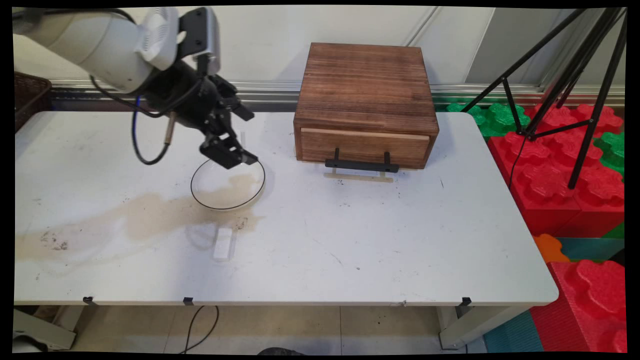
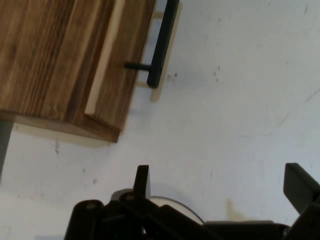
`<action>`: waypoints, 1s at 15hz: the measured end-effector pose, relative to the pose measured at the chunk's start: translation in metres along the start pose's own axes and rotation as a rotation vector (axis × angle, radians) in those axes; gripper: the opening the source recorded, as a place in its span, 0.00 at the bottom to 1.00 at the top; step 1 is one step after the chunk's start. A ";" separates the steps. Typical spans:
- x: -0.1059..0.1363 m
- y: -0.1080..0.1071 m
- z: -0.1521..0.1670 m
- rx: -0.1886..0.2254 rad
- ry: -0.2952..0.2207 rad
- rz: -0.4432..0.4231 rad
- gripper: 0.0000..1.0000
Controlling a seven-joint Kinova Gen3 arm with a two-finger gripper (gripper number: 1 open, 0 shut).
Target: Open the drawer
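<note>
My gripper (image 1: 246, 138) hangs high over the table's left half, well above the far rim of a white bowl (image 1: 227, 186) with a thin dark rim. Its jaws stand wide apart with nothing between them. One finger (image 1: 231, 152) appears right at the bowl's far edge, but it does not touch. In the hand view the gripper (image 2: 220, 176) is open, a curve of the bowl's rim (image 2: 172, 202) shows between the fingers, and bare white table lies ahead.
A brown wooden drawer box (image 1: 366, 102) with a black handle (image 1: 362, 164) stands at the back middle, drawer shut; it also fills the hand view's upper left as the box (image 2: 60, 55). The arm's tan shadow (image 1: 125, 220) spreads left of the bowl. A small white piece (image 1: 223, 243) lies nearer. A black tripod (image 1: 575, 85) stands right.
</note>
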 end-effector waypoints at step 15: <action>0.073 -0.003 0.083 -0.011 0.029 0.011 1.00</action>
